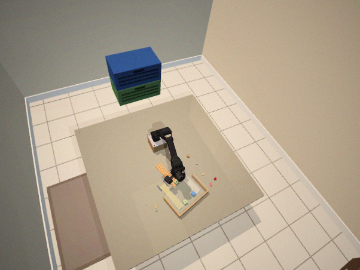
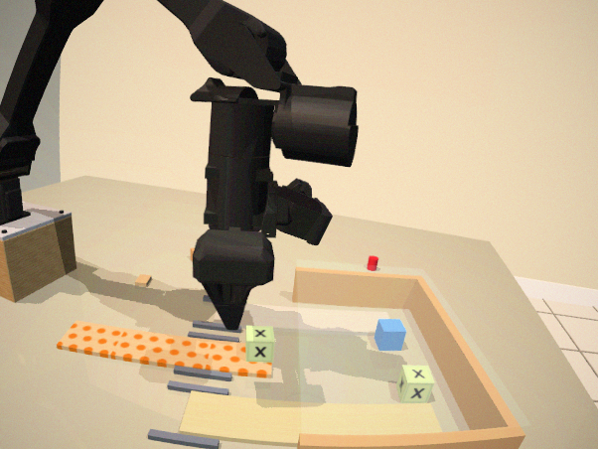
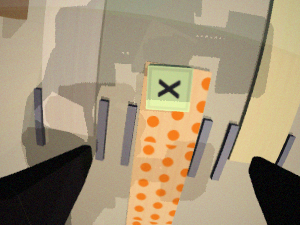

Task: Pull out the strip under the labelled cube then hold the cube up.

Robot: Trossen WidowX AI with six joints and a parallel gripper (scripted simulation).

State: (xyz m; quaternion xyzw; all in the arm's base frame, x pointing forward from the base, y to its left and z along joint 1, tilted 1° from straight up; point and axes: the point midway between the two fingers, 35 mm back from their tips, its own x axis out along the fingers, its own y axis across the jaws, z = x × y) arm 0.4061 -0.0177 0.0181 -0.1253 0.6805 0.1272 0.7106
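Note:
A pale green cube marked X point(image 1: 176, 182) point(image 2: 259, 345) point(image 3: 169, 89) sits on the end of an orange-dotted strip point(image 1: 162, 169) point(image 2: 164, 350) point(image 3: 167, 162), outside the wooden frame. My gripper point(image 2: 232, 326) point(image 3: 172, 160) is open and empty, above the dotted strip and a little to the arm's side of this cube. A second green X cube point(image 1: 185, 202) point(image 2: 416, 384) stands inside the frame near a plain yellow strip point(image 1: 171, 197) point(image 2: 243, 419). A blue cube point(image 1: 193, 193) point(image 2: 389, 335) stands near a whitish strip point(image 2: 348, 319), also inside.
The wooden frame point(image 1: 194, 203) point(image 2: 467, 358) has a see-through cover and opens toward the arm. Dark rails point(image 2: 203, 374) point(image 3: 200, 147) flank the strips. A red cylinder point(image 1: 215, 178) point(image 2: 373, 263) and small scraps lie outside the frame.

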